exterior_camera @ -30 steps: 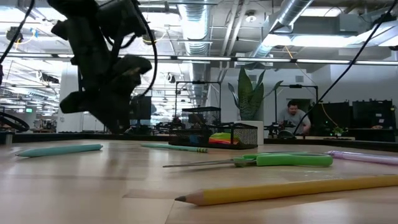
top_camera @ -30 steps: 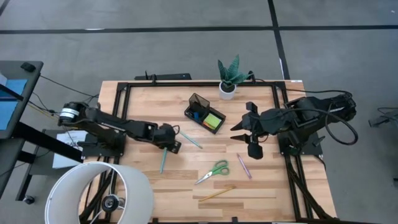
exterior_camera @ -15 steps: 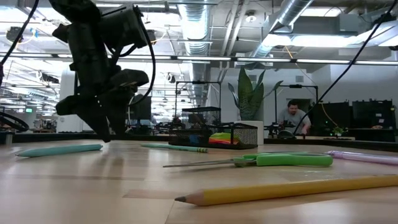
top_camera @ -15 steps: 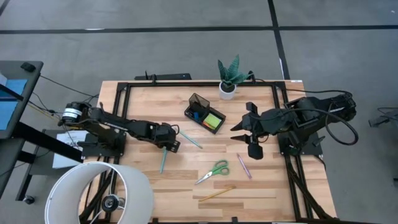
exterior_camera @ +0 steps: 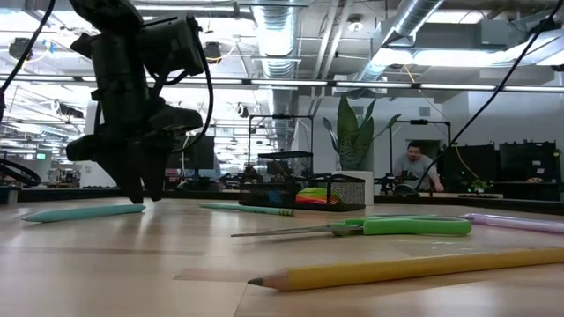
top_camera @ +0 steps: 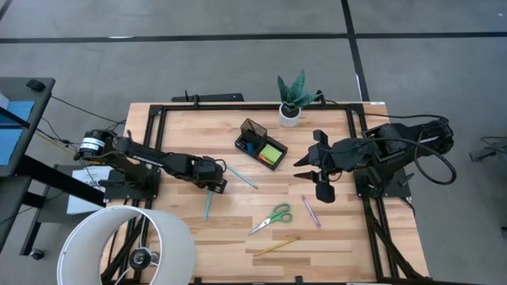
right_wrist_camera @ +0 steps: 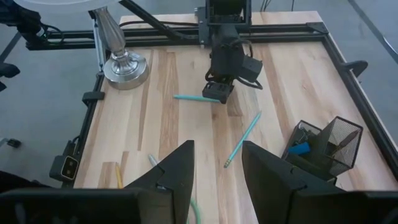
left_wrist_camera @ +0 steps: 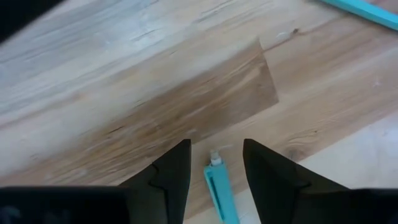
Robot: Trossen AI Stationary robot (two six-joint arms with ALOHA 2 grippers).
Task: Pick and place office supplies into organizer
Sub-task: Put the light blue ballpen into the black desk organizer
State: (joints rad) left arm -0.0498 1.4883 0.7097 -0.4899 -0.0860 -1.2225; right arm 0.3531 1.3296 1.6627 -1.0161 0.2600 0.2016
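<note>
My left gripper (left_wrist_camera: 214, 152) is open and points down over the far end of a teal pen (left_wrist_camera: 219, 186), one finger on each side and no touch visible. The high view shows that gripper (top_camera: 212, 184) at the table's left middle, the teal pen (top_camera: 208, 203) running from it toward the near edge. A second teal pen (top_camera: 244, 177), green-handled scissors (top_camera: 272, 218), a pink pen (top_camera: 310, 211) and a yellow pencil (top_camera: 276, 246) lie flat on the wood. The black organizer (top_camera: 252, 131) holds a lime-green pad (top_camera: 272, 154) and a blue eraser (top_camera: 250, 147). My right gripper (top_camera: 310, 170) hovers open at the right.
A potted plant (top_camera: 291, 99) stands at the far edge behind the organizer. A white lamp shade (top_camera: 131, 245) covers the near left corner; its base (right_wrist_camera: 124, 65) stands on the table. A black frame (top_camera: 158, 111) borders the table. Bare wood lies between the pens and scissors.
My left gripper has come down and moved slightly toward the near left, onto the far end of the teal pen, its fingers tipping from slanted to pointing straight down. The pens and other items have stayed where they were.
</note>
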